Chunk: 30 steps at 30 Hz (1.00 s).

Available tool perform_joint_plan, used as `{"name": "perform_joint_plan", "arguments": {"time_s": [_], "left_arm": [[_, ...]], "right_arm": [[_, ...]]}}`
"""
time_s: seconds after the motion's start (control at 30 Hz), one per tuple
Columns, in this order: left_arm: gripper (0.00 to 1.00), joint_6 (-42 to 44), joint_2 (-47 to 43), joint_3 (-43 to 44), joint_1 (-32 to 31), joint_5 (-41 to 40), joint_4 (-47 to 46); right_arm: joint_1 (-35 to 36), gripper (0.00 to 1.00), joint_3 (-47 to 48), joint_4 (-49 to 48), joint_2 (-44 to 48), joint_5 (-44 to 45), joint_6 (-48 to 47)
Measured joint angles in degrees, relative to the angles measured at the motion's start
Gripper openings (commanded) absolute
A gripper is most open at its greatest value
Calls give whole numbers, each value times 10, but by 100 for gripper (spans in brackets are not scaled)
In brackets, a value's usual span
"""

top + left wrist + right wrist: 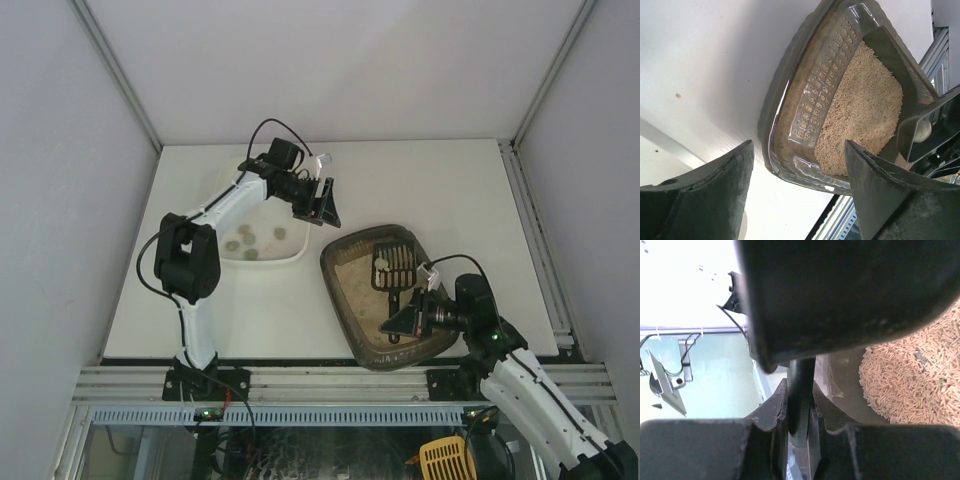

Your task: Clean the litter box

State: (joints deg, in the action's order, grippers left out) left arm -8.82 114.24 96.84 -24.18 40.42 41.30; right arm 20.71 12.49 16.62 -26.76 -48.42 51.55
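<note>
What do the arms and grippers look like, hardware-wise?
Both arms match: the left arm and right arm have white links with chunky black joint housings. A thin black cable loops free near each wrist. The left gripper and right gripper are matte black with wedge-shaped fingers, scuffed and dusty up close. No markings legible.

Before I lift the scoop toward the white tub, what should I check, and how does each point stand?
1. Grip: right pincer shut on the scoop handle: ok.
2. Load: pale clump lying on the scoop: ok.
3. Spare arm: left pincer open and empty: ok.
4. Route to the white tub free: not ok, left pincer hangs between litter box and tub.
5. Seating: litter box fully on the table: cannot tell, near rim close to the front edge.
</note>
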Motion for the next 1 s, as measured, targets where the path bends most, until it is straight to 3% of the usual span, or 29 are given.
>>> {"name": "perform_joint_plan", "arguments": {"time_s": [0.07,0.2,0.3,0.43,0.57,0.73,1.0], "left_arm": [[77,0,0,0,0,0,0],[77,0,0,0,0,0,0],[77,0,0,0,0,0,0],[78,0,0,0,0,2,0],[78,0,0,0,0,2,0],[77,10,0,0,2,1,2],[80,71,-52,0,31,-97,21]], "right_arm": [[4,0,0,-10,-2,-15,4],[-64,0,-6,-1,11,-10,5],[-22,0,-6,-2,1,-2,-3],[-63,0,-6,10,9,-19,-7],[-25,0,-3,16,-3,-7,-16],[-31,0,-1,18,-10,-9,-16],[-24,0,13,13,-34,-5,-17]]}}
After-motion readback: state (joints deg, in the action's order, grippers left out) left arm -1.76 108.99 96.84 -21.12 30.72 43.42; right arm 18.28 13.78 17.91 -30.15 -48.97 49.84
